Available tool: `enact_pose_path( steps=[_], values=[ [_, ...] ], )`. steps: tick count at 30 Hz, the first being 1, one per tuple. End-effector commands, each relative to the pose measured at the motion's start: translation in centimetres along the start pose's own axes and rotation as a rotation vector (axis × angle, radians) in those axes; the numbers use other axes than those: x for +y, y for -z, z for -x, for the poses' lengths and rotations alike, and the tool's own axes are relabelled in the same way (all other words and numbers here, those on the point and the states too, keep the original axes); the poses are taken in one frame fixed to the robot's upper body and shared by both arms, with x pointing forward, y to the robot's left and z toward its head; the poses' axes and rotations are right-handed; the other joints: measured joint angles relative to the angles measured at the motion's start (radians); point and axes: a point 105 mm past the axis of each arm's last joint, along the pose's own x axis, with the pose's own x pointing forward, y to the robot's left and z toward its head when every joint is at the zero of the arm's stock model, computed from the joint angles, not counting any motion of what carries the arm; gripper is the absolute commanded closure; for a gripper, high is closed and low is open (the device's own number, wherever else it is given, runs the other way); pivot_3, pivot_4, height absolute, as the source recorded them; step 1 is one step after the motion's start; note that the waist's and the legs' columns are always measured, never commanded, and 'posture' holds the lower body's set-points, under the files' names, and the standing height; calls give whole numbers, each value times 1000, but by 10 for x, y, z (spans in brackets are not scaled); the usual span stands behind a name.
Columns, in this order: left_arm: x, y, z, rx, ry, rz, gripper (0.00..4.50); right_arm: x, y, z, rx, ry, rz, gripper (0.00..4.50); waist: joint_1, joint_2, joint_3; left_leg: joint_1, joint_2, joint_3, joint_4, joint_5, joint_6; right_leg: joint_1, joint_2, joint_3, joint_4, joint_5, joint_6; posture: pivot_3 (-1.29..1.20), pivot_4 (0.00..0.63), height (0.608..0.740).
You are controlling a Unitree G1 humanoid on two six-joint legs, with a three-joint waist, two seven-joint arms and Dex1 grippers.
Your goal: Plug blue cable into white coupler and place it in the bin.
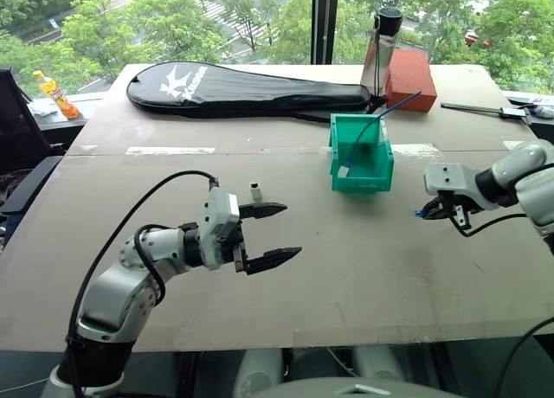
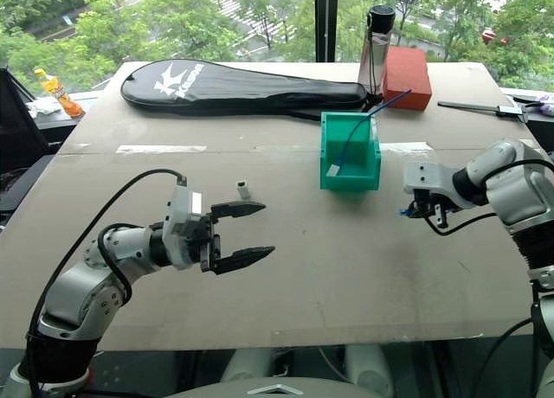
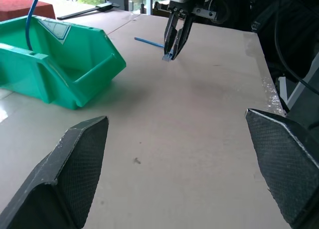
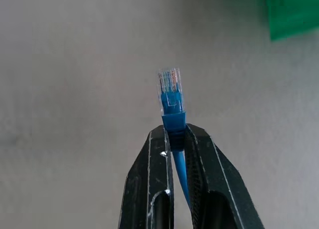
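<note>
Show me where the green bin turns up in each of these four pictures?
Left eye view: the bin sits above centre, slightly right.
Right eye view: above centre.
Left wrist view: at the left edge, upper half.
Right wrist view: a green corner at the top right.
Shared landmark: the right gripper, shut on the blue cable.

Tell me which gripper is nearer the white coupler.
Left. The left gripper hovers open just beside the white coupler; the right gripper, shut on the blue cable, is across the table.

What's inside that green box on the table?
Inside the bin lies a white block on a curved blue cable that leans out over the back rim. The near wall covers part of the floor.
</note>
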Motion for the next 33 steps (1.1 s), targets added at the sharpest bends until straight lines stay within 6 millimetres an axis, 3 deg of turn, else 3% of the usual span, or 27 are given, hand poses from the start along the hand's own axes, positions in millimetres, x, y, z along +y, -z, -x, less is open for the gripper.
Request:
enact_pose_path(
  steps=[1,7,12,13,16,19,22,24,29,33],
  values=[
    [2,-2,9,3,10,-51,0,1,-39,-8,-53,22,47,4452,-1,0,0,-1,0,0,0,0,0,-1,0,0,0,0,0,0,150,740],
    [3,7,13,9,-16,-52,0,19,-65,-43,10,14,133,4452,9,0,0,-14,0,-2,1,2,-4,-12,0,-2,0,0,0,0,150,740],
    [2,7,9,-7,-31,-55,0,27,-84,-61,-25,20,153,4452,7,0,0,-15,-1,-1,1,2,-4,-12,0,-2,0,0,0,0,150,740],
    [2,7,8,-7,-31,-56,0,27,-85,-63,-29,20,146,3782,7,0,-1,-15,-1,-2,1,2,-3,-12,0,-2,0,0,0,0,150,740],
    [-1,8,5,-2,-17,-57,0,28,-87,-66,-48,17,106,2650,5,-1,-1,-14,-1,-2,1,0,-1,-12,0,-2,0,0,0,0,150,740],
    [-1,10,2,9,-10,-65,0,26,-89,-60,-80,42,78,1399,4,-1,-1,-14,-1,-2,1,0,0,-12,0,-2,1,0,0,0,150,740],
    [2,13,-6,33,-19,-82,0,23,-100,-41,-208,92,21,24,7,-1,-1,-14,-1,-3,1,0,0,-12,0,-3,1,0,0,0,150,740],
    [4,16,-13,53,-12,-87,0,21,-107,-27,-320,161,8,24,8,-1,-1,-15,-1,-3,1,0,0,-12,1,-3,1,0,0,0,150,740],
    [9,19,-40,71,49,-97,0,52,-113,10,-738,222,-92,24,27,-3,-2,-15,-1,-6,1,0,0,-11,2,-5,0,2,4,0,150,740],
    [18,22,-64,95,80,-108,0,72,-86,21,-802,281,-125,24,29,-3,-2,-15,-2,-6,2,0,0,-9,2,-4,0,3,4,0,150,740]
  ],
)
